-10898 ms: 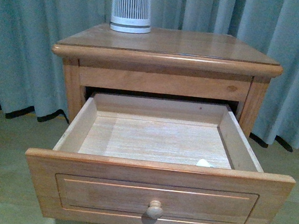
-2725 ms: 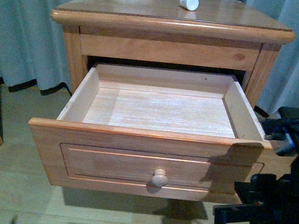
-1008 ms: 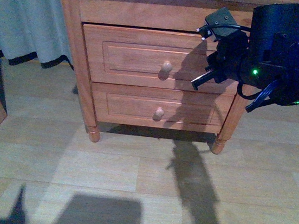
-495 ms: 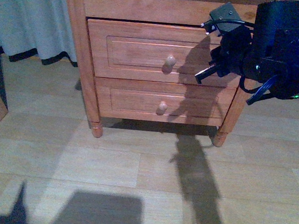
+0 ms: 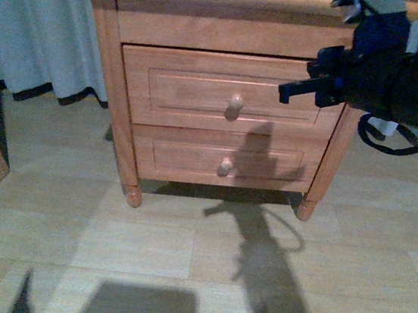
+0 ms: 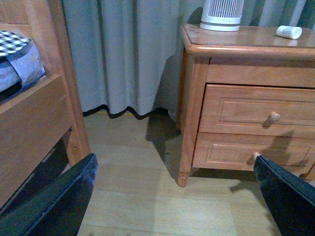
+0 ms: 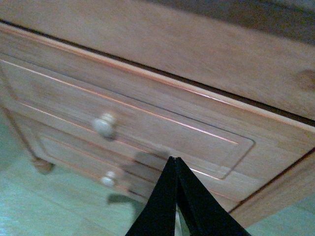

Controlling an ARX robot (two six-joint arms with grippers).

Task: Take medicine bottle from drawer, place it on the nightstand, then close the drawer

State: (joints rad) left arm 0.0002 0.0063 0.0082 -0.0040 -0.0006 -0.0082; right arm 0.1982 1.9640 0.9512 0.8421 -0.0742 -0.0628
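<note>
- Right tool (image 7: 175, 160): fingers pressed together to a point, empty, suited to pushing.
- Drawer (image 5: 228, 90) ahead of it sits flush.
- Bottle (image 6: 289, 32) lies on the nightstand (image 6: 231, 39).
- Left tool (image 6: 172, 196): spread wide, idle.

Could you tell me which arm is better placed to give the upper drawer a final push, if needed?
Right. Its shut fingers point at the drawer front, close by. The left fingers hang open, low beside the nightstand, farther off.
</note>
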